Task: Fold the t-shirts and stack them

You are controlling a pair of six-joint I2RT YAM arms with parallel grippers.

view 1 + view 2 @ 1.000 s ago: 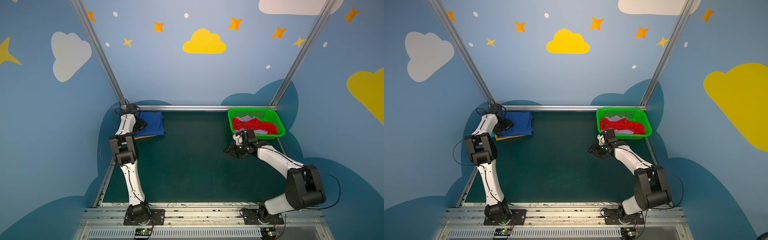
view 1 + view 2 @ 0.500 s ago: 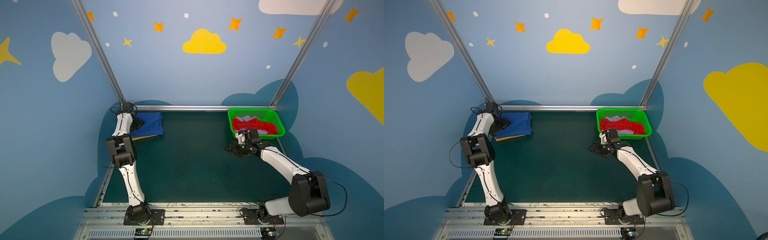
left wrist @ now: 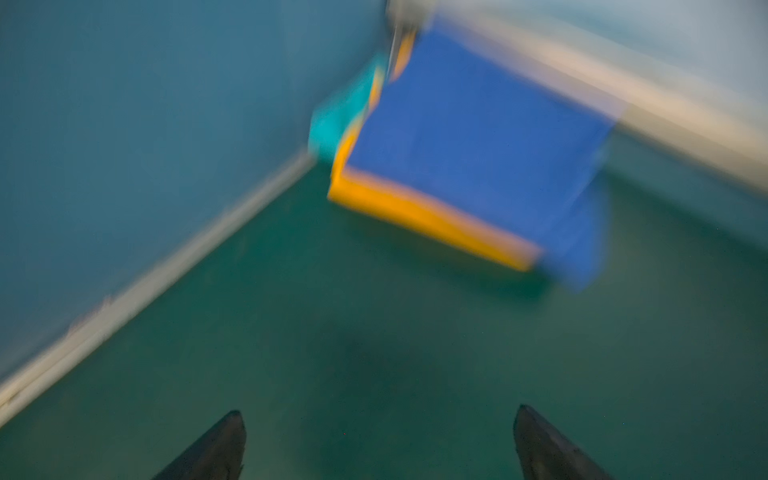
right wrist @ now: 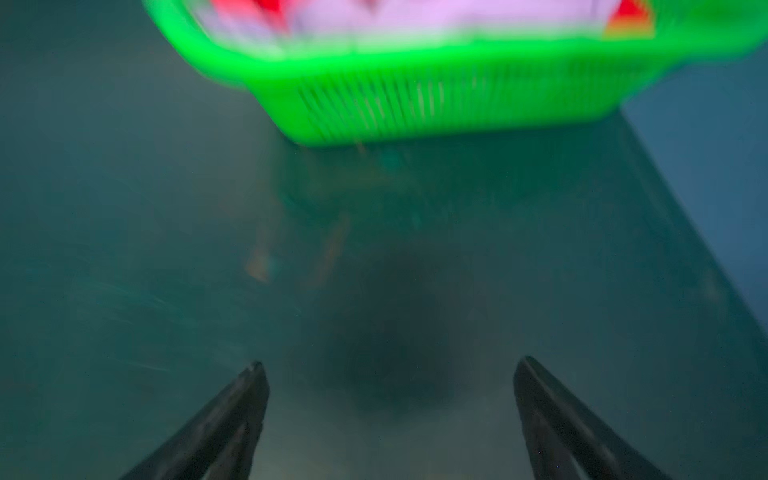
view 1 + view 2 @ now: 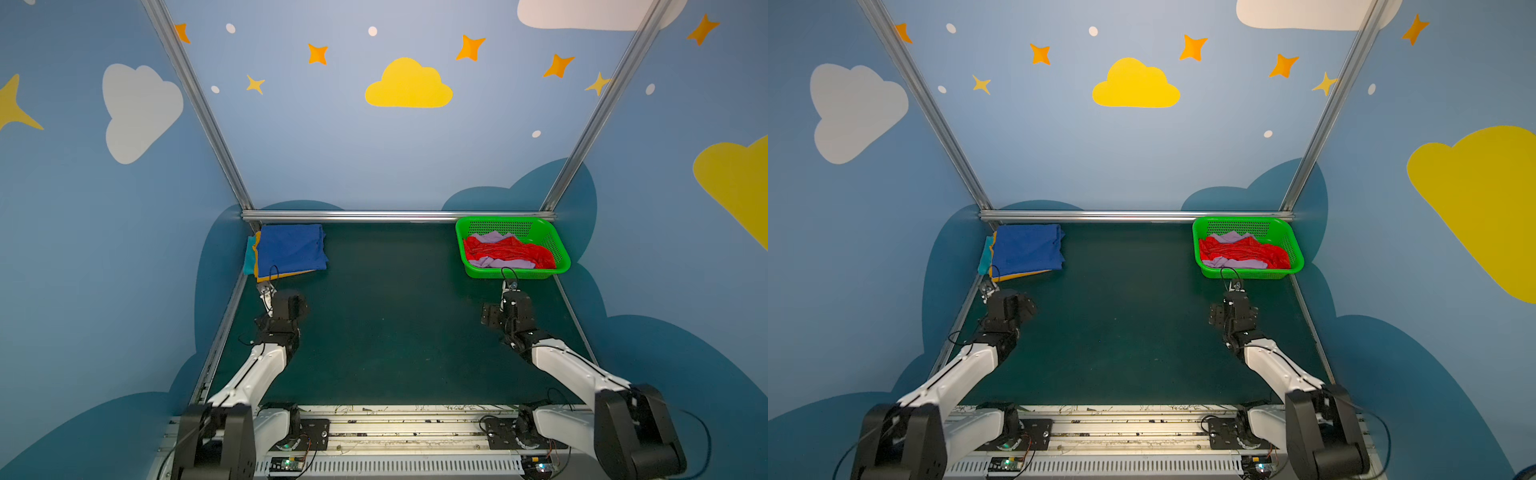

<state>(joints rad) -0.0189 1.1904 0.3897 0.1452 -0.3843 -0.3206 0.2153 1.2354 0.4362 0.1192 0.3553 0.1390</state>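
- The stack sits in the far left corner of the counter [image 5: 395, 316]. The blue t-shirt [image 5: 289, 247] is on top, the yellow t-shirt [image 3: 424, 216] shows as a strip beneath it, and the teal t-shirt [image 3: 338, 120] peeks out at the wall side.
- The red t-shirt [image 5: 507, 251] and the lilac t-shirt [image 5: 503, 262] lie crumpled together in the green basket [image 5: 515, 272] at the far right, so two tees remain to fold.
- The left gripper [image 3: 380, 413] hangs over bare counter near the front edge of the stack, jaws wide and empty.
- The right gripper [image 4: 390, 362] points at the near wall of the basket, just short of it, jaws also wide and empty. It looks best placed to fetch the next tee.
- To do this well, the right gripper should rise over the basket rim before reaching in; a low approach would likely shove the light basket.
- It should pinch the red cloth high on a ridge, where lilac is not tucked under. The two tees are tangled, so a deep bite may bring both.
- The lift should be straight up until the hem clears the rim, then lead to the open middle of the counter.
- The left gripper should keep off the stack and be ready to take a second corner for spreading.
- Both wrist views are blurred, so fine folds cannot be told there.
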